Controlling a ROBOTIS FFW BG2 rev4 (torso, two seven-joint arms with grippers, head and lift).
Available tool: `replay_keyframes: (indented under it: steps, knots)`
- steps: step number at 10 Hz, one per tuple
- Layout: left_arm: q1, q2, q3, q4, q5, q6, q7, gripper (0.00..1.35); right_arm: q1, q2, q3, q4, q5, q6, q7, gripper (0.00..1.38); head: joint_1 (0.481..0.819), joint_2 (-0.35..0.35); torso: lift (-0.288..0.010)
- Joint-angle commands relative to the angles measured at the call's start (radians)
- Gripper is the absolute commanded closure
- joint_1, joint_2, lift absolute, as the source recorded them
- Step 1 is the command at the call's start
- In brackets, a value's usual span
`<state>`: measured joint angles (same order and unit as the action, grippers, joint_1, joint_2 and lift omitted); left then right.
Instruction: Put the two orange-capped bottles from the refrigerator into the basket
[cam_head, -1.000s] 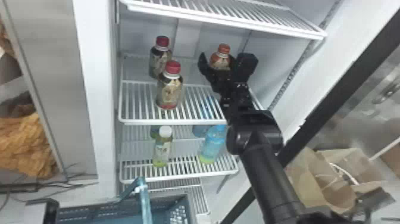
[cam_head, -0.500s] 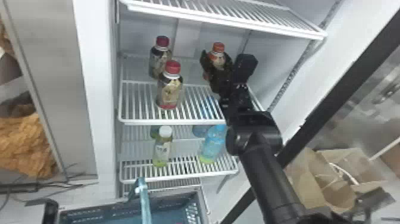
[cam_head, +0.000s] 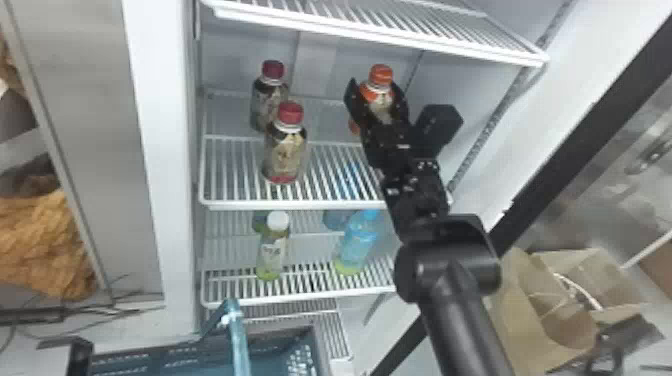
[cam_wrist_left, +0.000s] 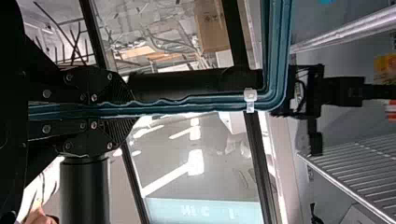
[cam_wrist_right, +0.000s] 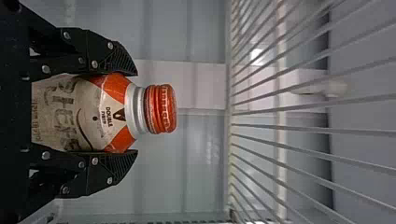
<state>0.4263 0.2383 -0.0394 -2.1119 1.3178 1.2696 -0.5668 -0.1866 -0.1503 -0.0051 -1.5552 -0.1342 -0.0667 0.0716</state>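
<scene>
In the head view my right gripper (cam_head: 377, 104) reaches over the middle shelf, its fingers around the upper body of an orange-capped bottle (cam_head: 381, 76). In the right wrist view, the right gripper (cam_wrist_right: 126, 113) presses the bottle (cam_wrist_right: 70, 114) from both sides just below its neck, with the orange cap (cam_wrist_right: 161, 108) beyond the fingertips. The basket (cam_head: 170, 357) stands low at the front, its teal handle (cam_head: 239, 345) raised. My left gripper (cam_wrist_left: 128, 110) is shut on that handle (cam_wrist_left: 187, 106) in the left wrist view.
Two red-capped bottles (cam_head: 286, 150) stand on the left of the same shelf (cam_head: 330, 187). Below are a white-capped green bottle (cam_head: 272, 250) and a blue one (cam_head: 357, 245). Another shelf (cam_head: 380, 30) hangs above my right gripper. Paper bags (cam_head: 520, 295) are outside, right.
The right gripper went from standing wide around the bottle to being shut on it. The bottle has shifted slightly to the right and up in the head view. The basket has moved a little.
</scene>
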Motion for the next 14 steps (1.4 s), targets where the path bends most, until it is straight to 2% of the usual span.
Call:
replay_keyframes:
  steps: [1,3,5,8,9,10,11,14]
  knots:
    - [0.001,-0.002,0.003,0.000,0.000,-0.003,-0.001,1.20,0.106,0.000,-0.003,-0.149,-0.027,0.027,0.008,0.73,0.695,-0.350,-0.040]
    - [0.001,-0.004,0.003,-0.003,0.000,-0.003,-0.001,1.20,0.226,0.000,-0.009,-0.331,-0.043,0.072,0.016,0.73,0.695,-0.350,-0.040]
    - [0.001,-0.005,0.003,-0.003,0.000,-0.003,-0.002,1.20,0.402,-0.003,-0.017,-0.606,-0.115,0.162,0.037,0.73,0.695,-0.350,-0.040]
    - [0.001,-0.004,0.013,-0.003,-0.002,-0.003,-0.004,1.20,0.660,-0.018,-0.023,-0.949,-0.197,0.361,0.082,0.73,0.695,-0.350,-0.040]
    - [0.001,-0.004,0.011,-0.003,-0.002,-0.003,-0.004,1.20,0.741,-0.012,-0.045,-1.043,-0.217,0.427,0.090,0.74,0.695,-0.345,-0.040]
    - [-0.002,-0.004,0.007,-0.003,-0.002,-0.003,-0.004,1.20,0.832,0.008,-0.079,-1.158,-0.217,0.526,0.105,0.74,0.695,-0.343,-0.040]
    - [-0.002,-0.002,0.007,-0.003,-0.004,-0.003,-0.004,1.20,0.884,0.023,-0.107,-1.222,-0.217,0.621,0.123,0.73,0.695,-0.350,-0.040]
    - [-0.012,0.001,-0.001,-0.003,-0.006,-0.001,-0.004,1.20,0.962,0.052,-0.190,-1.315,-0.193,0.953,0.266,0.73,0.695,-0.350,-0.040]
